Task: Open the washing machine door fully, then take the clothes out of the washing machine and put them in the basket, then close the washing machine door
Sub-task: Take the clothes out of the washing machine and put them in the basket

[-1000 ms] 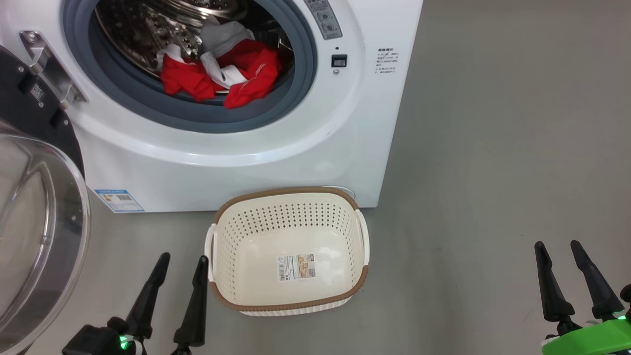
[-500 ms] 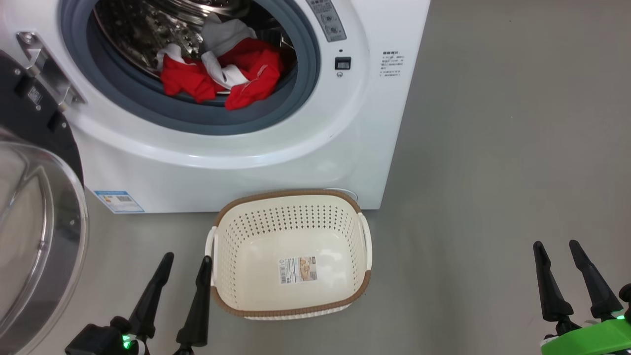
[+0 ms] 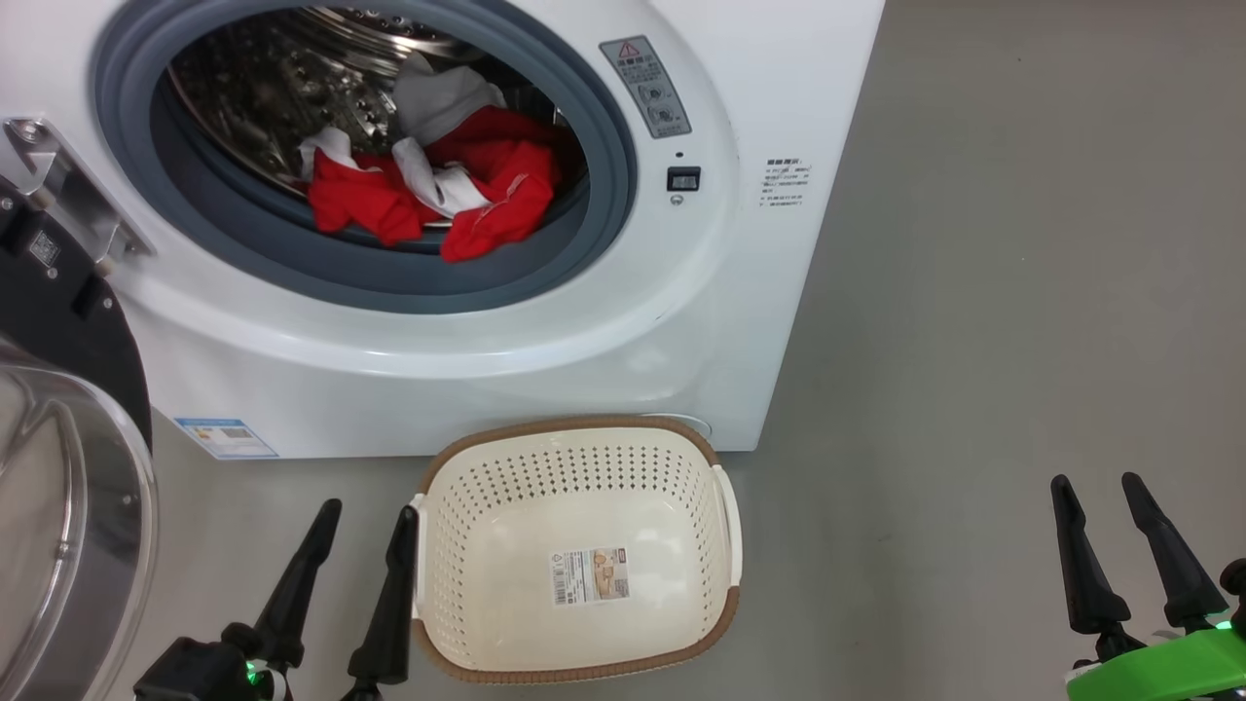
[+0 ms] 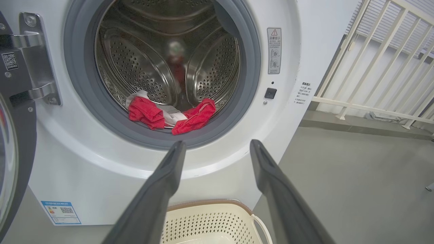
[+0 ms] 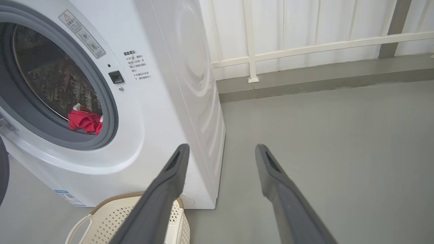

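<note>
- Left gripper [image 3: 368, 509] hangs released, its two dark fingers spread with nothing between them, just beside the basket [image 3: 574, 425] at its 9 o'clock. Whether the nearer finger touches the basket's left handle, I cannot tell.
- The right gripper [image 3: 1095, 481] is also spread wide and holds nothing. It sits well apart from the basket at its 3 o'clock, over the grey floor [image 3: 973, 341].
- The washing machine door [image 3: 68, 506] stands swung open at the 8 o'clock of the washing machine [image 3: 584, 350], hung on a metal hinge [image 3: 58, 195]. Its black rim and clear glass bowl face into the room.
- The clothes [image 3: 487, 195] lie inside the steel drum [image 4: 135, 64], at the 6 o'clock of the round opening. They are red pieces with white ones between them, and a grey piece at the 12 o'clock of the heap.
- One red fold droops onto the grey rubber ring [image 3: 604, 224].
- The basket stands on the floor at the 6 o'clock of the machine, close against its front, with a label sticker [image 3: 591, 574] showing on its bottom.
- In the left wrist view, the clothes show at 12 o'clock, above the fingertips.
- A white railing [image 5: 305, 47] runs behind the machine, at its 3 o'clock.
</note>
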Tool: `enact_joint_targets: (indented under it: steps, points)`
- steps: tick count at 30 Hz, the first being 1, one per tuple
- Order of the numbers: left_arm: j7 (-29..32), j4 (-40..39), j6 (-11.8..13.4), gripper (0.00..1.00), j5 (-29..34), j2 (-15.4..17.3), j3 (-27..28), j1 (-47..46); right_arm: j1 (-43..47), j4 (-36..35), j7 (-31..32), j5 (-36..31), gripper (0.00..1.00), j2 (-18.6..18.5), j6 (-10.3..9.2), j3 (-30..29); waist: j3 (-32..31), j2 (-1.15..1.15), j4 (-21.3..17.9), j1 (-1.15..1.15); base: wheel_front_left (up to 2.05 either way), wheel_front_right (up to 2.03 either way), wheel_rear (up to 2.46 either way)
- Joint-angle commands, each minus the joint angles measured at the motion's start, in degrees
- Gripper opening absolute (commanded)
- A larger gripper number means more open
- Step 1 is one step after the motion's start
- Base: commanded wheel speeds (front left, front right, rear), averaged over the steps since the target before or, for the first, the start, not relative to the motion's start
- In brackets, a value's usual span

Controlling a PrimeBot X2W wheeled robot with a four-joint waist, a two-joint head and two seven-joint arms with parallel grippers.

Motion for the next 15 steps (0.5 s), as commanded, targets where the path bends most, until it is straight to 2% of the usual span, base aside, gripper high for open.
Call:
enact_joint_targets:
  steps: [1,15]
  points:
    - [-0.5,-1.1,0.1,1.00,0.6,0.6,2.2,-2.0,-1.4,-1.5,-0.5,-0.2,1.00,-1.1,0.37,1.2,0.0,0.00,0.1,0.00,0.26,-0.26,0.00]
    - [-0.5,-0.4,0.1,1.00,0.4,0.3,2.1,-2.1,-1.6,-1.7,-0.5,-0.2,1.00,-1.2,0.37,1.1,0.6,0.00,0.8,0.00,0.00,0.00,0.00]
